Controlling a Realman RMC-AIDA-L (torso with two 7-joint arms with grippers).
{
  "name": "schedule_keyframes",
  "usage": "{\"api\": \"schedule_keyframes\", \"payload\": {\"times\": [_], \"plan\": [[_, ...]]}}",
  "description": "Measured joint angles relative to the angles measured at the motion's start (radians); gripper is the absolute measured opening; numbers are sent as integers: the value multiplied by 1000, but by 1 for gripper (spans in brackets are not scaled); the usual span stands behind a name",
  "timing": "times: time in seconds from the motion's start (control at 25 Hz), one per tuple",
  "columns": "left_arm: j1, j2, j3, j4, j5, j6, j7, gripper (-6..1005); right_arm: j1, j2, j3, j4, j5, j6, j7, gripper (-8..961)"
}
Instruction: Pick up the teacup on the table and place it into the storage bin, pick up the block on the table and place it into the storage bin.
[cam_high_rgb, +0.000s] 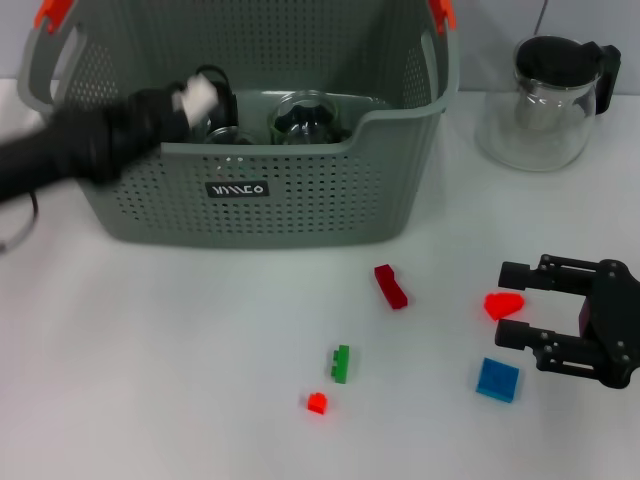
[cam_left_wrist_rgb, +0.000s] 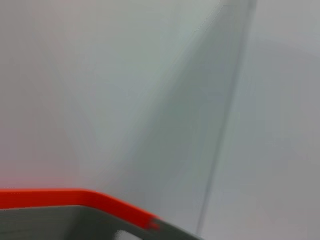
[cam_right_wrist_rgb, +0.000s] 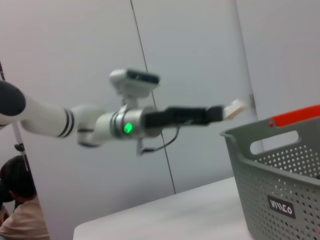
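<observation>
The storage bin (cam_high_rgb: 300, 200), grey-green and perforated, stands at the back of the white table. A clear glass teacup (cam_high_rgb: 305, 118) sits inside it. My left arm reaches over the bin's left side, and the left gripper (cam_high_rgb: 203, 102) is blurred above the bin's rim. Near the front right, my right gripper (cam_high_rgb: 512, 303) is open, with a bright red block (cam_high_rgb: 503, 304) on the table well below its fingers. The bin's wall (cam_right_wrist_rgb: 280, 200) and my left arm show in the right wrist view. The left wrist view shows mostly the wall, with the bin's orange-red handle and grey rim.
A glass jug with a black lid (cam_high_rgb: 545, 100) stands at the back right. Loose on the table are a dark red block (cam_high_rgb: 390, 286), a green block (cam_high_rgb: 341, 363), a small red block (cam_high_rgb: 317, 402) and a blue block (cam_high_rgb: 497, 380).
</observation>
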Motion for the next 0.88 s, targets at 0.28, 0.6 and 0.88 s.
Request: {"api": "schedule_keyframes", "payload": {"times": [0.28,0.6,0.88], "plan": [[-125,22,213,127,72,-375,-409,256,6,1,0,3,0,1,1,674],[-182,25,495,130,276,-692,-706,276,5,1,0,2,0,-1,1,675],[-150,-6,503,226,248,-669,-719,332,3,0,0,1,0,-1,2,674]]}}
